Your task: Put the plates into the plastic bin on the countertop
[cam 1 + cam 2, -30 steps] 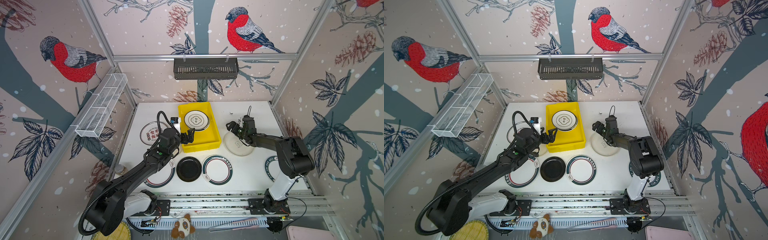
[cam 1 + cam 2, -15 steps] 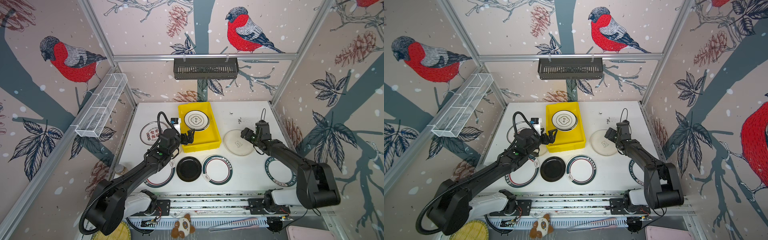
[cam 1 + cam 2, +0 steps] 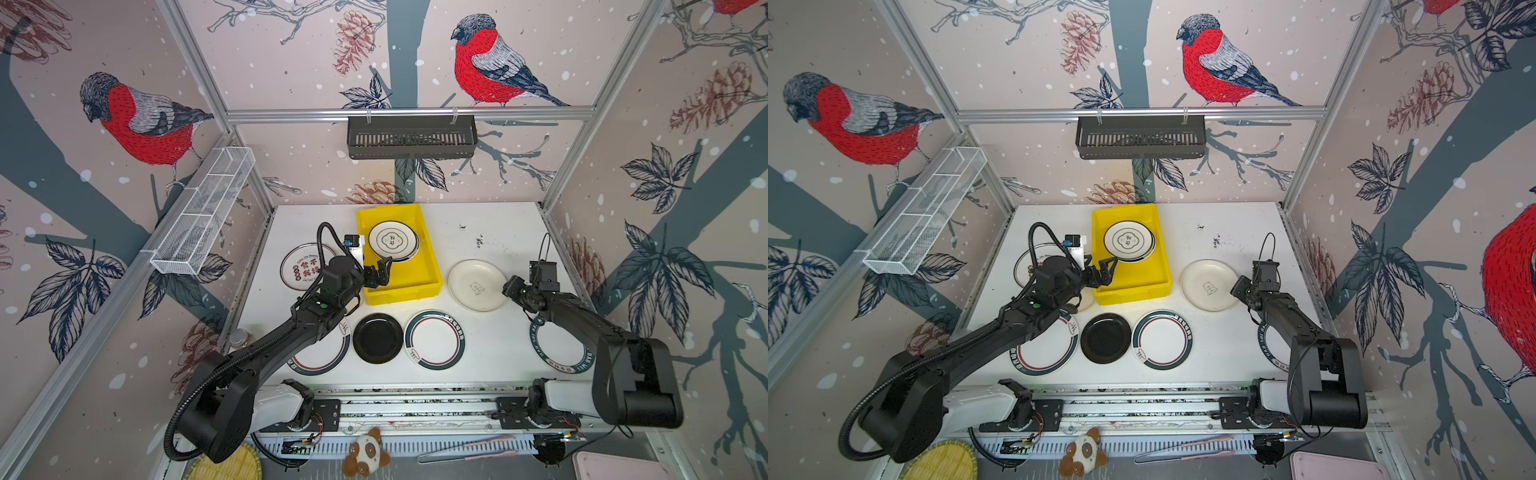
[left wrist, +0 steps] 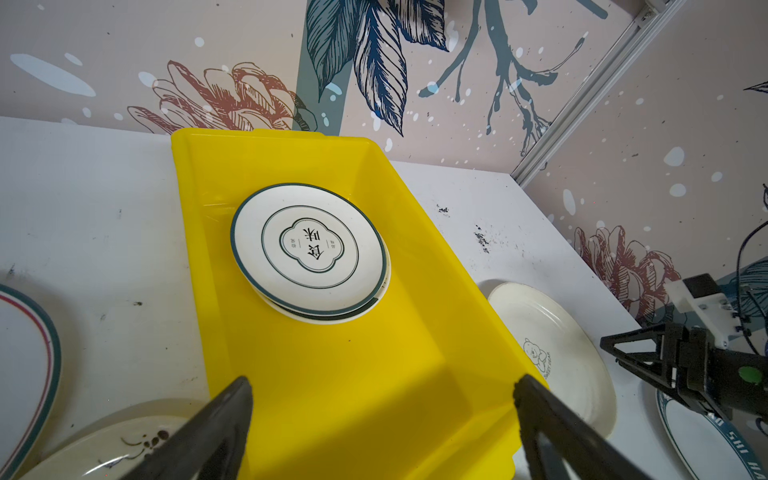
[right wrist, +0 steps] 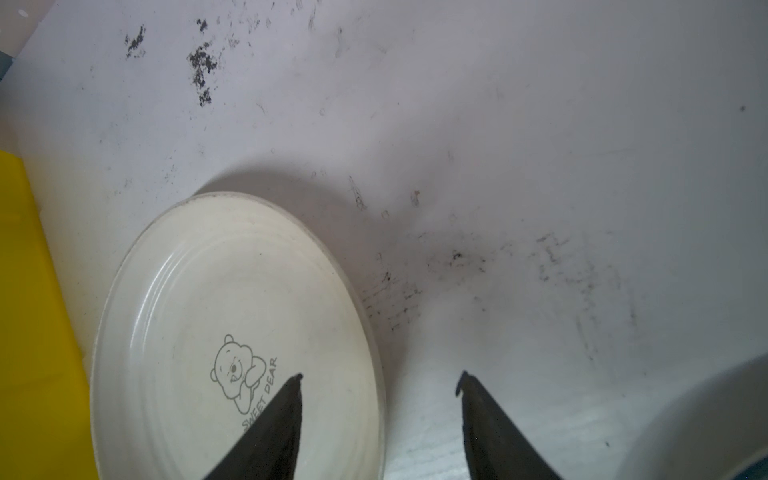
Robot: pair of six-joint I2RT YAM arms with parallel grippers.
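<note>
Right gripper [image 5: 380, 378], pulled back to the bear plate's [image 5: 232, 311] edge, narrows astride its rim: pickup starting. Left gripper [image 3: 380, 272] wide, empty, at bin [image 3: 409, 280].

1. We mark a black slotted basket [image 3: 411, 137] hanging from the rear rail [image 3: 291, 114].
2. We see a white wire mesh basket [image 3: 203, 212] mounted along the left wall.
3. Lowest in both top views, we note a woven yellow disc [image 3: 942, 461], a plush toy [image 3: 365, 453] and a pink tray [image 3: 1333, 467].
</note>
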